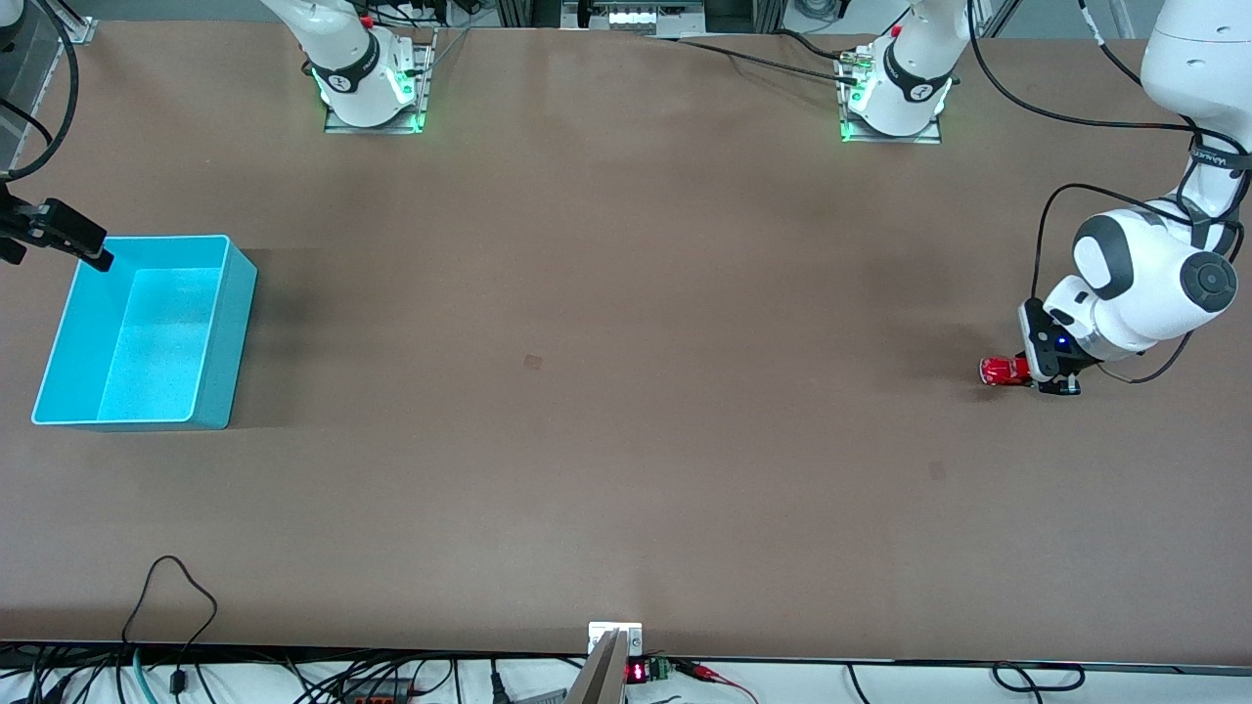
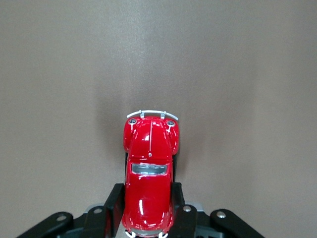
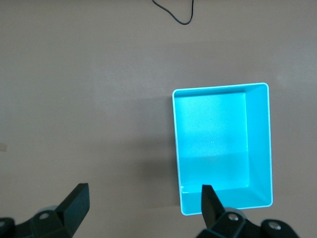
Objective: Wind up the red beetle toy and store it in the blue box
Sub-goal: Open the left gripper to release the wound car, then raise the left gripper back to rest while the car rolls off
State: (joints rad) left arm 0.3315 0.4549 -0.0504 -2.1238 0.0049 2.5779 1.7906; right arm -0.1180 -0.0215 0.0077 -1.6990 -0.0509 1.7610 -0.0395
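The red beetle toy [image 1: 1003, 371] [image 2: 148, 168] is low at the table surface near the left arm's end. My left gripper [image 1: 1024, 373] [image 2: 147, 197] is shut on it, one black finger on each side of its rear half, while its bumper end sticks out ahead of the fingers. The blue box [image 1: 231, 328] [image 3: 258, 139] stands empty at the right arm's end of the table. My right gripper [image 1: 57, 252] [image 3: 143, 197] hangs open over the table by the box's corner farthest from the front camera. One fingertip [image 3: 208, 194] is over that corner, and nothing is between its fingers.
A black cable loop [image 1: 174, 585] [image 3: 174, 15] lies on the table near the edge closest to the front camera. Both arm bases [image 1: 372, 88] [image 1: 895, 98] stand along the robots' edge of the table. The left arm's elbow [image 1: 1154, 274] bulks above the toy.
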